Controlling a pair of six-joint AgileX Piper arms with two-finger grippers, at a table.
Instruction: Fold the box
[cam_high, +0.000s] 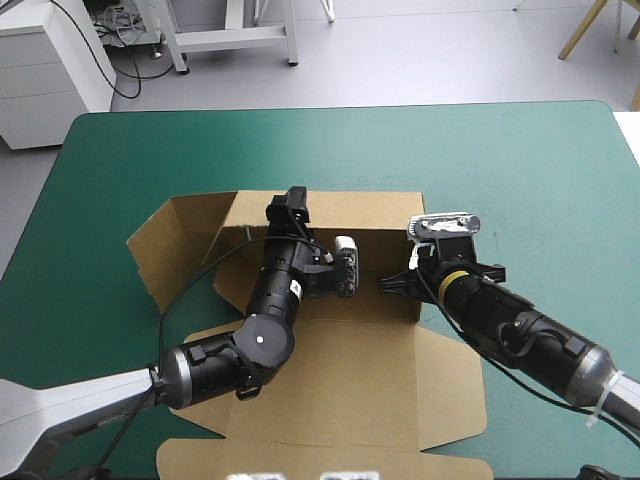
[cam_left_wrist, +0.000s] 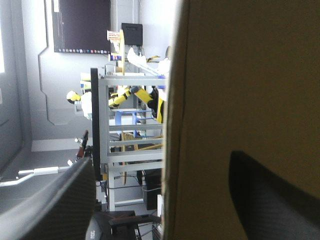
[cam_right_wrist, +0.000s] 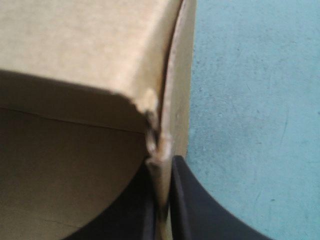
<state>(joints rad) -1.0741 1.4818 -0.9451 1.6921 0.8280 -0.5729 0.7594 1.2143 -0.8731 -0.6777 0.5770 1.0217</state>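
Observation:
The brown box (cam_high: 340, 385) lies in the middle of the table, its far wall (cam_high: 350, 215) raised. My left gripper (cam_high: 293, 203) is rolled a quarter turn at that wall's upper edge. In the left wrist view the board's edge (cam_left_wrist: 172, 100) runs between the two black fingers (cam_left_wrist: 50, 210) of the left gripper (cam_left_wrist: 165, 165), which stand wide apart, open. My right gripper (cam_high: 392, 284) is at the box's right wall, near its far right corner. In the right wrist view the right gripper (cam_right_wrist: 161, 200) is shut on that wall's thin edge (cam_right_wrist: 176, 75).
A side wall and flaps (cam_high: 175, 240) lean outward on the box's left. The wide lid panel (cam_high: 440, 390) lies flat toward the near edge. Teal-green cover (cam_high: 520, 170) shows beyond the far wall and to the right of the box.

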